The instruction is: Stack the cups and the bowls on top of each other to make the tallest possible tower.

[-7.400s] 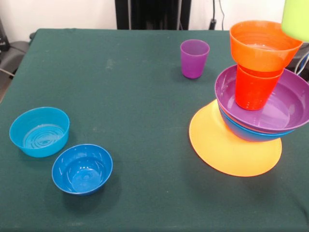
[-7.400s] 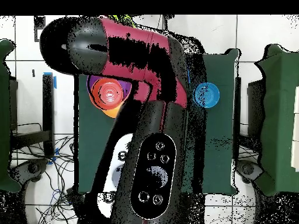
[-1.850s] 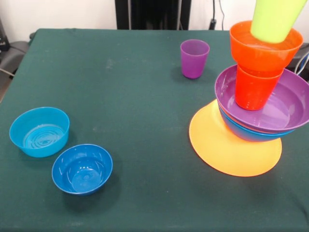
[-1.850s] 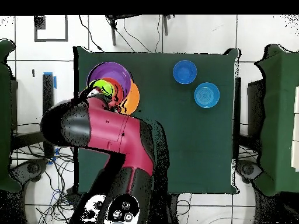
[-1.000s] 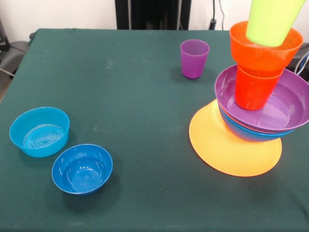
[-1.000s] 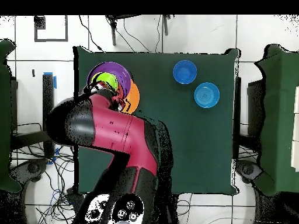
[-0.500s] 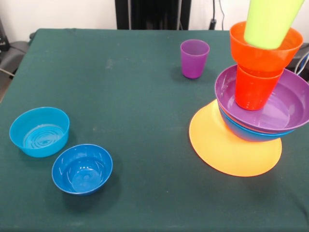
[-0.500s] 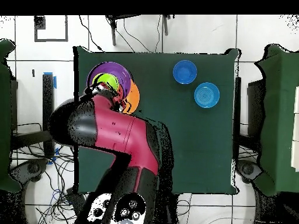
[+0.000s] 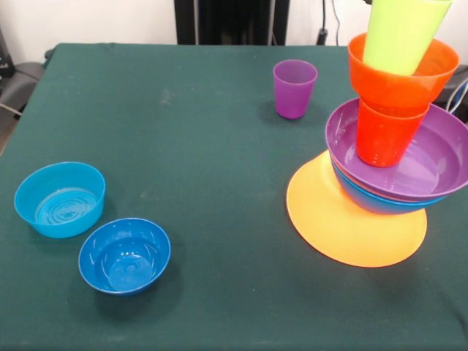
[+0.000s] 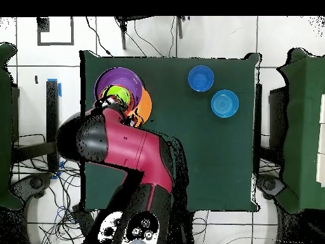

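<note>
No writing is seen; the lime green cup [image 9: 401, 33] is stood upright, slightly tilted, in the tower [image 9: 391, 146] (gripper's grip cannot be told).

Lime green cup [image 9: 401, 33] sits tilted in the tower's [image 9: 387, 146] top orange bowl [image 9: 401, 77].

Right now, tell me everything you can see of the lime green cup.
The lime green cup is a smooth, tapered plastic tumbler with no handle. It stands upright, narrow end down, leaning slightly, its base sunk into the small orange bowl at the top of the stack. Its rim runs out of the front view at the top. From overhead it shows as a lime ring beside the arm. Whether the hand grips it cannot be seen.
</note>
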